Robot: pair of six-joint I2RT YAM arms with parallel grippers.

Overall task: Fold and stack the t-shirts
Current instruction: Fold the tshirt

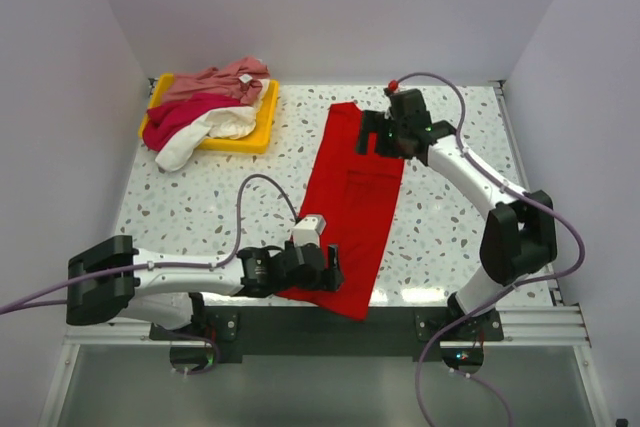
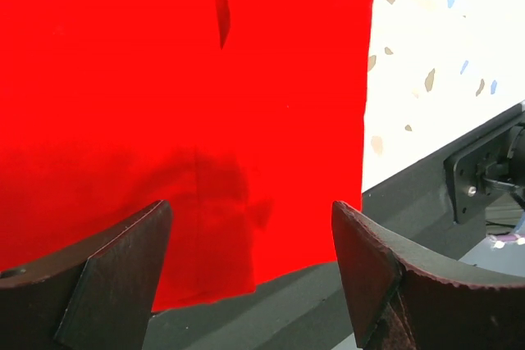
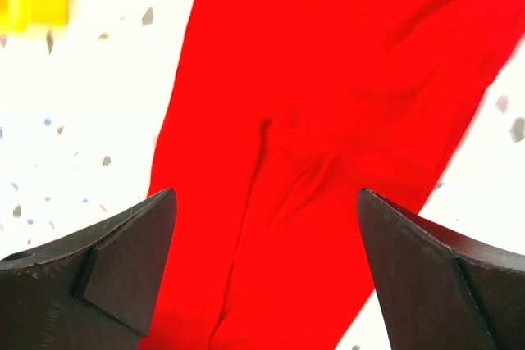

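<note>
The bright red t-shirt [image 1: 352,202] lies folded into a long strip on the table, from the far middle to the near edge, where its end hangs over. It fills the left wrist view [image 2: 180,104] and the right wrist view [image 3: 328,120]. My left gripper [image 1: 334,269] is open over the strip's near end, jaws wide apart. My right gripper [image 1: 372,137] is open over the strip's far end. The dusty pink [image 1: 215,80], crimson-magenta [image 1: 175,119] and cream-white [image 1: 205,135] t-shirts lie heaped in the tray.
A shallow yellow tray [image 1: 262,127] sits at the far left with the shirts spilling over its near-left side. The table's dark front rail [image 2: 410,202] runs just under the red shirt's end. White walls close in the table on three sides.
</note>
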